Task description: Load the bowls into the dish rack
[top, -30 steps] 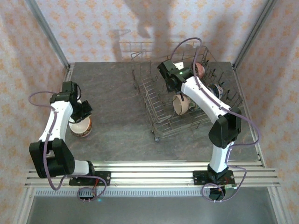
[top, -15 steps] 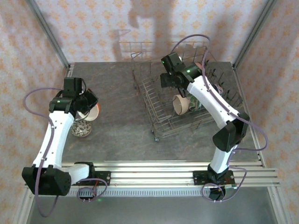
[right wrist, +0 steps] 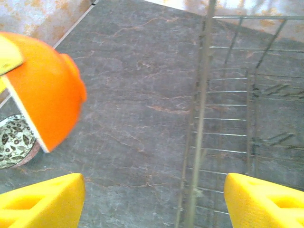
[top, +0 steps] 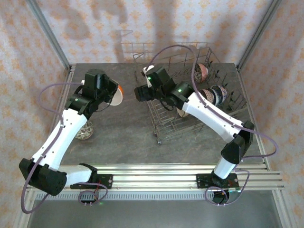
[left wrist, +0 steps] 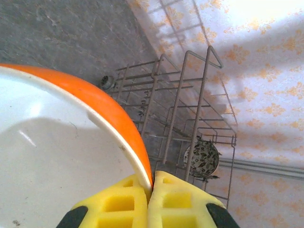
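My left gripper [left wrist: 152, 184] is shut on the rim of the bright orange bowl [left wrist: 71, 142], which has a white inside. In the top view the left gripper [top: 112, 93] holds this bowl [top: 118, 95] tilted above the table, left of the dish rack [top: 159, 116]. My right gripper [top: 138, 93] hangs at the rack's left edge, facing the bowl. Its jaws [right wrist: 154, 199] are open with nothing between them, and the orange bowl [right wrist: 45, 90] is ahead to its left. A patterned bowl [top: 84, 129] rests on the table. Several more bowls [top: 202, 72] stand in the rack.
The rack's raised wire handle [left wrist: 204, 95] and tines [right wrist: 228, 118] stand just right of the right gripper's path. Bare grey table [top: 123, 133] lies between the two arms. Patterned walls close in the back and sides.
The left arm lifted the orange bowl off the patterned bowl and carried it right toward the rack. The right arm swung left out of the rack, its jaws narrowing slightly.
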Motion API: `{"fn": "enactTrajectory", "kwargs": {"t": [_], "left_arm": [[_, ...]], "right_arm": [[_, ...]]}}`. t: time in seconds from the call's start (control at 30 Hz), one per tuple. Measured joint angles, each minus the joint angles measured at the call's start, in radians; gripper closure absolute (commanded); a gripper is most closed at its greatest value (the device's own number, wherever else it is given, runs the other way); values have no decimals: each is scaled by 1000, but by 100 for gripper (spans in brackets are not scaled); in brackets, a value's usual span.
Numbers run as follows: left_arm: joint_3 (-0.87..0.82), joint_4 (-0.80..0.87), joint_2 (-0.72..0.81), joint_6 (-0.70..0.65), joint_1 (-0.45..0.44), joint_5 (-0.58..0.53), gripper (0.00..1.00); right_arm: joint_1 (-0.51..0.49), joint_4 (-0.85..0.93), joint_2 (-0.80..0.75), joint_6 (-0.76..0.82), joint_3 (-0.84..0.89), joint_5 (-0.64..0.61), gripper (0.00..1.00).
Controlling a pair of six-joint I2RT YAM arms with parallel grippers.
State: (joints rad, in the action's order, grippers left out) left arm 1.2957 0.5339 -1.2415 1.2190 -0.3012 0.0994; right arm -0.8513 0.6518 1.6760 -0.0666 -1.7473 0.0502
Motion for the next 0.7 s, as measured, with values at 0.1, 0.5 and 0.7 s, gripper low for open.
{"fn": "enactTrajectory", "kwargs": {"t": [0.1, 0.5, 0.7], "left_arm": [[4, -22, -26, 40, -23, -16, 100], [80, -39, -72, 116, -60, -55, 100], [80, -41, -72, 145, -64, -55, 100]], "right_arm": [[-26, -73, 0, -5, 61, 3, 25], [-54, -292, 30, -59, 124, -28, 39], [-56, -346, 97, -92, 122, -93, 44]]}}
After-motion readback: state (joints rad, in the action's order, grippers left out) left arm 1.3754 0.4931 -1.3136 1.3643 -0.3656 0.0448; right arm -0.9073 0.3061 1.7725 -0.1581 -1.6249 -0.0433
